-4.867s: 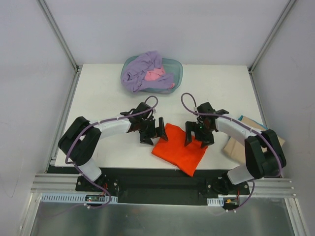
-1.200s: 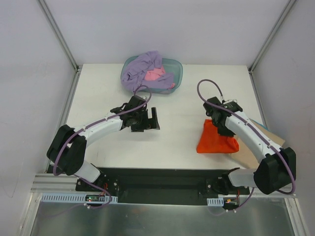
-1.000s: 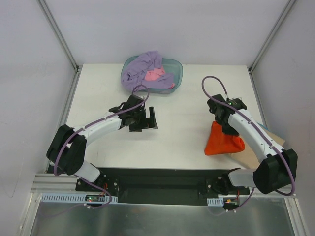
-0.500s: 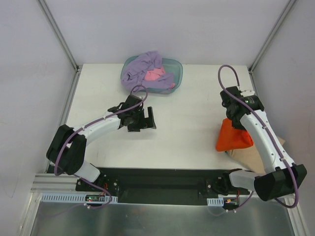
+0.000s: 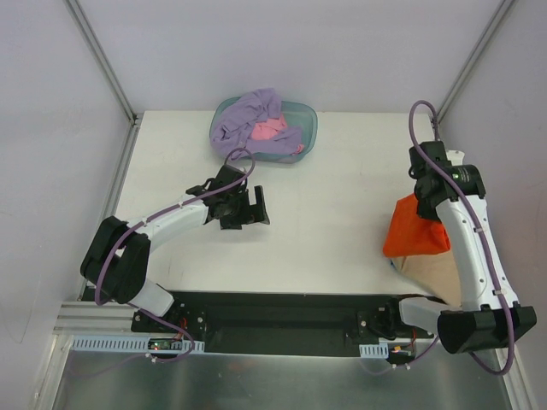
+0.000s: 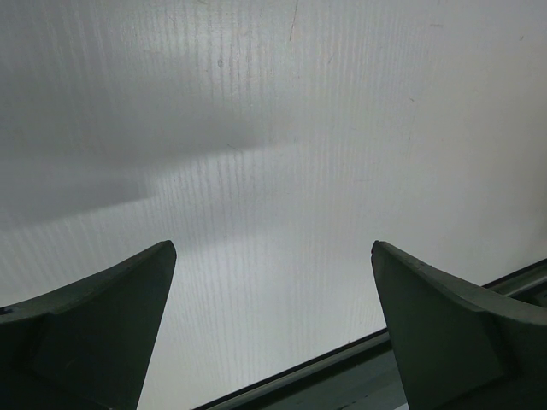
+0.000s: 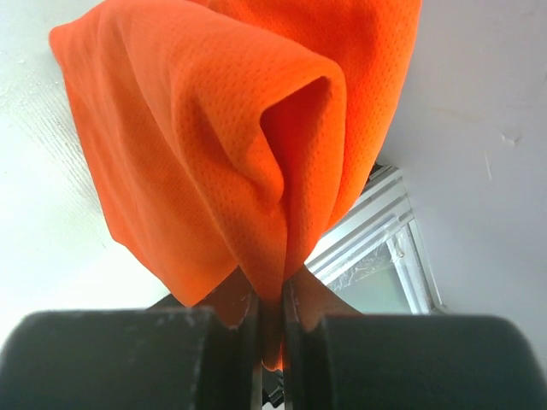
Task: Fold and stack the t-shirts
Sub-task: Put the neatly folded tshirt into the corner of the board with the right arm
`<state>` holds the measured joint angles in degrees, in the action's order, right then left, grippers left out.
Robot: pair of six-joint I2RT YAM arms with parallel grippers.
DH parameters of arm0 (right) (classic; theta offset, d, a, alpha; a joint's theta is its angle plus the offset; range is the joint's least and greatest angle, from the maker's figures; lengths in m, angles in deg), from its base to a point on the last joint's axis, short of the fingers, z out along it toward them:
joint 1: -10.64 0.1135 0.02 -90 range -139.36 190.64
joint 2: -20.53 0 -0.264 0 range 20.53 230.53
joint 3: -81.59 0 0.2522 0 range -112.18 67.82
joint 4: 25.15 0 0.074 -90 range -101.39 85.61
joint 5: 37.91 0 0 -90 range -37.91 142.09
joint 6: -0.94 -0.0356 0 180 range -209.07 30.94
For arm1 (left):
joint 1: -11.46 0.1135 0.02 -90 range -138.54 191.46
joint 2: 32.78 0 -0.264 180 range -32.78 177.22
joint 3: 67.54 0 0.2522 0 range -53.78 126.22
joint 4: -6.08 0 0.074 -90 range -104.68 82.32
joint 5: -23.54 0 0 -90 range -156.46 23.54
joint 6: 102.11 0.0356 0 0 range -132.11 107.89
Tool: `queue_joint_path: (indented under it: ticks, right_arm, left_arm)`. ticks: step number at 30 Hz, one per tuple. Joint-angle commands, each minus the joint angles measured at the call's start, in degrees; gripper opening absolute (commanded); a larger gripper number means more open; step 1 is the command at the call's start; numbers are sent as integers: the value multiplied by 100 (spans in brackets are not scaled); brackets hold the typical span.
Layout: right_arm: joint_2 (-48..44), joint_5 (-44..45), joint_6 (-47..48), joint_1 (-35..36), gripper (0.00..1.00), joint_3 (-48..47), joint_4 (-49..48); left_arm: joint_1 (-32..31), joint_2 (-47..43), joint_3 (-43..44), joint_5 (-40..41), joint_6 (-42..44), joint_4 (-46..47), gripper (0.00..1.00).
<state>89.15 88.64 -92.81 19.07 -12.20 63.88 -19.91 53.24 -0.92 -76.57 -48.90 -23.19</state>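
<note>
My right gripper [image 5: 420, 198] [image 7: 271, 299] is shut on a bunched edge of the folded orange-red t-shirt [image 5: 414, 232] [image 7: 231, 128], which hangs from it in the air at the table's right edge, over the stack of folded t-shirts. A lavender-purple t-shirt [image 5: 248, 120] and a pink t-shirt [image 5: 268, 130] lie crumpled in the teal tub [image 5: 308, 120] at the back. My left gripper [image 5: 253, 208] [image 6: 273, 256] stands open over bare table at the centre-left, nothing between its fingers.
The folded tan t-shirt on top of the stack lies at the table's front right corner, partly under the hanging shirt. Metal frame posts [image 5: 466, 68] rise at the back corners. In the right wrist view a metal rail [image 7: 376, 231] shows beside the shirt.
My right arm has carried the orange-red t-shirt from the middle right of the table farther right and back, to above the stack of folded t-shirts. The left arm has hardly moved.
</note>
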Motion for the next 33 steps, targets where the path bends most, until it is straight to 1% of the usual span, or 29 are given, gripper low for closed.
queue_joint_path:
  ticks: [1, 5, 9, 12, 15, 19, 20, 21, 22, 25, 26, 33]
  right_arm:
    - [-296, -210, 252, -297, 1, -22, -46]
    - [-349, -500, 296, -587, 1, 347, -196]
    - [-218, -10, 252, -956, 1, 593, -188]
    - [-51, 97, 269, -1228, 2, 646, -214]
    - [353, 334, 331, -1334, 4, 717, -179]
    - [1195, 747, 252, -1589, 4, 866, -223]
    - [1328, 991, 156, -1659, 3, 953, -266]
    - [1451, 1072, 129, -1808, 3, 989, -284]
    - [1679, 1108, 77, -1870, 3, 1007, -267]
    - [1987, 1432, -231, -2011, 2, 972, -100]
    - [2015, 1573, -319, -2046, 2, 963, -13]
    - [2041, 1705, -556, -2266, 6, 1025, 41]
  left_arm:
    - [79, 3, -4, -70, 59, -22, 99]
    - [79, 29, 14, -105, 67, -31, 99]
    - [79, 73, 31, -167, 76, -14, 99]
    - [96, 38, 23, -202, 111, -22, 99]
    - [114, -76, -91, -114, 120, 47, 99]
    - [202, -243, -223, -140, 181, 153, 99]
    - [228, -270, -250, -158, 182, 162, 99]
    - [254, -322, -293, -184, 190, 162, 99]
    - [316, -349, -311, -202, 190, 171, 99]
    - [439, -419, -390, -237, 199, 215, 99]
    - [474, -437, -408, -246, 199, 224, 99]
    - [694, -446, -522, -351, 252, 294, 99]
